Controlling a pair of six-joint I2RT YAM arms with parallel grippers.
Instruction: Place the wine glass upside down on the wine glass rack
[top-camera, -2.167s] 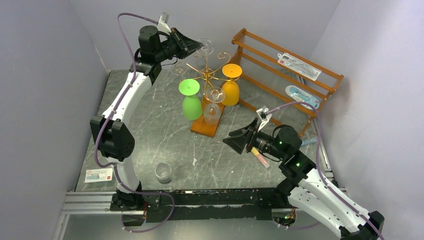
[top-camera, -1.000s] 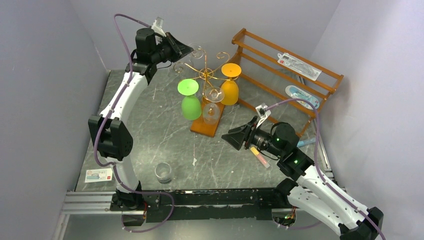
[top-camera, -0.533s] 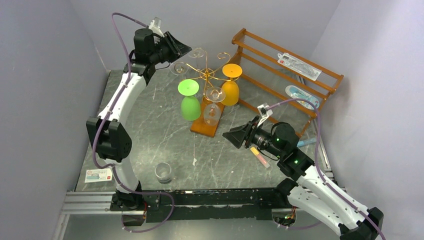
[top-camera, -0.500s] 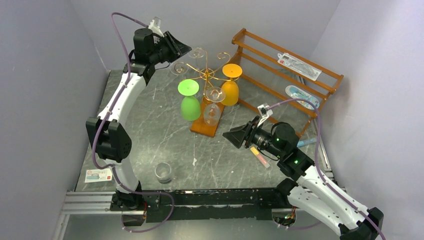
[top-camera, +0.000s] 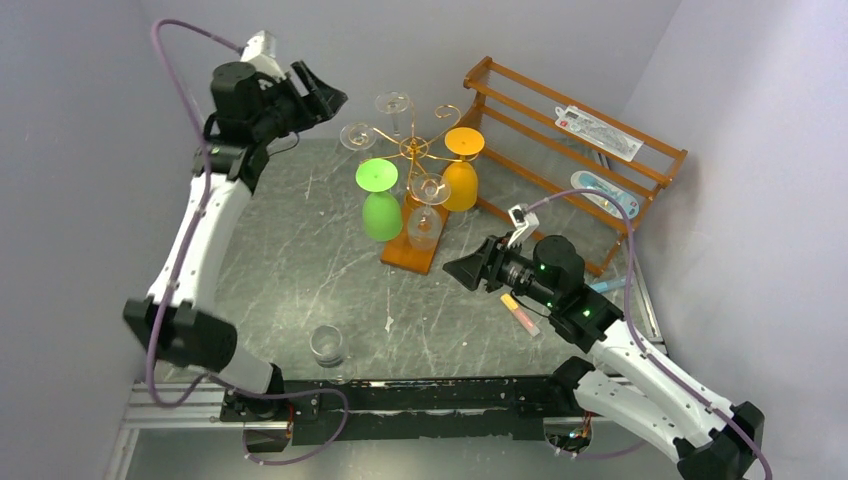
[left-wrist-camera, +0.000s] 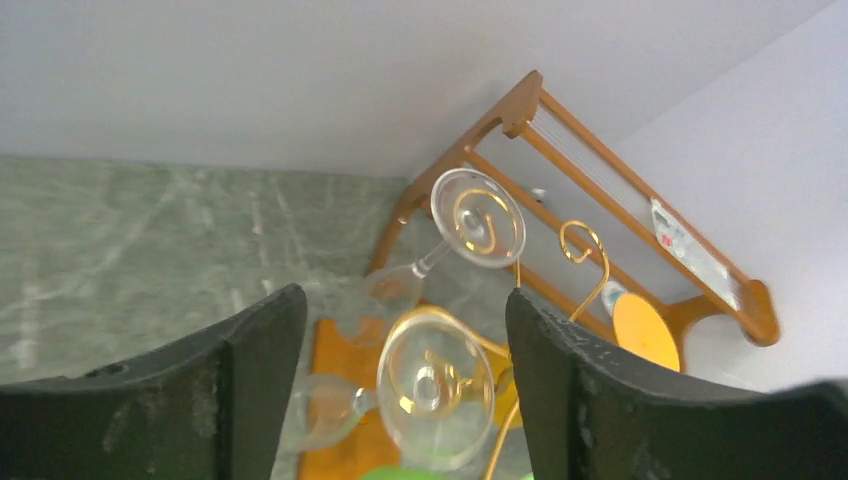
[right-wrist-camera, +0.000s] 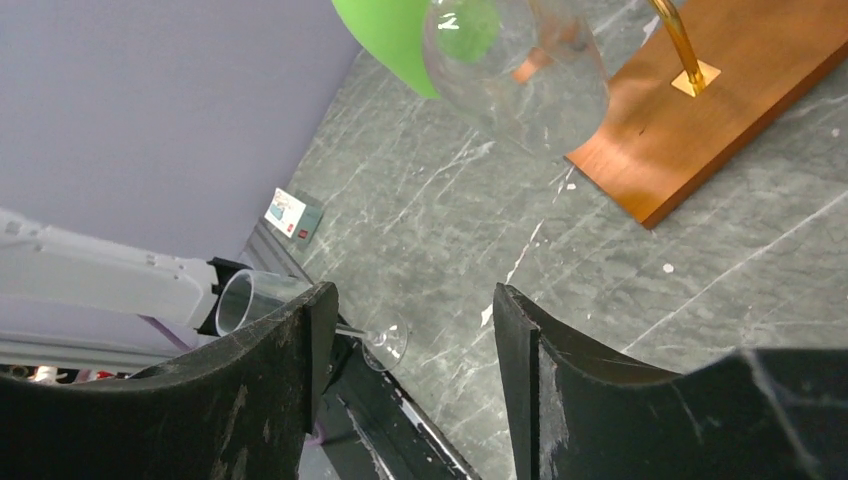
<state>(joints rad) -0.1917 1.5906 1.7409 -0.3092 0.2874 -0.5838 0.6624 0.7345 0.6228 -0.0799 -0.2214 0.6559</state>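
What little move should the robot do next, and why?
Probably ease the left gripper toward the clear wine glass standing upright on the table near the arms' bases. That glass is not on the wine glass rack yet, both grippers are open and empty, and the left one is already moving away from the rack.
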